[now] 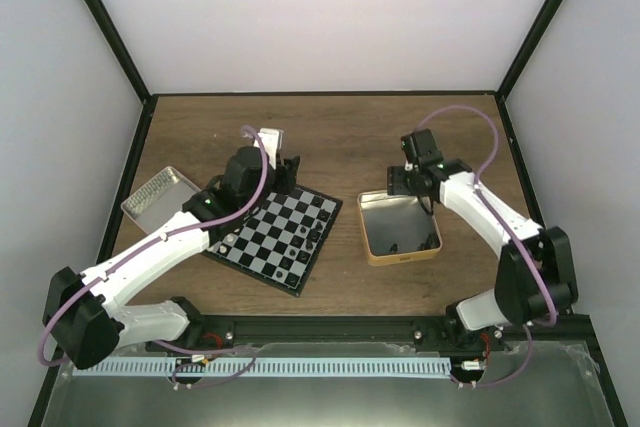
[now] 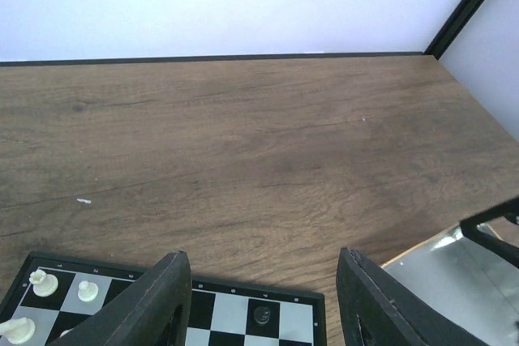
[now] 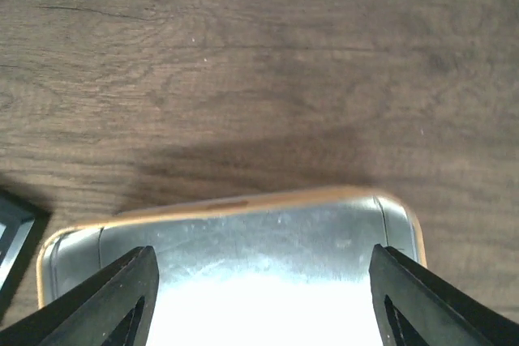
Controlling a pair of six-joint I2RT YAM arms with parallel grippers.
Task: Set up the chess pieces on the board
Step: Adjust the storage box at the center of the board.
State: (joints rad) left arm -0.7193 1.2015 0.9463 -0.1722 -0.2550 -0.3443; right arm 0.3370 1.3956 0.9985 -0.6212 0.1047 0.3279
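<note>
The left gripper (image 2: 263,255) hangs with its two dark fingers spread wide over the far edge of the board (image 2: 217,315). One black chess piece (image 2: 261,313) sits between them, and three white chess pieces (image 2: 87,290) stand at the left. The wooden table (image 2: 243,151) stretches beyond, with a silvery tin (image 2: 442,281) at lower right

I am working inside a lab-style test booth: plain white panels (image 1: 320,7) in black framing (image 1: 105,22) are enclosing my wood-grain table (image 1: 340,127) on three sides.

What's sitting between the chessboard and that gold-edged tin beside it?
Nothing: the top view shows just a narrow strip of bare wooden table between the board and the gold-rimmed tin.
</note>
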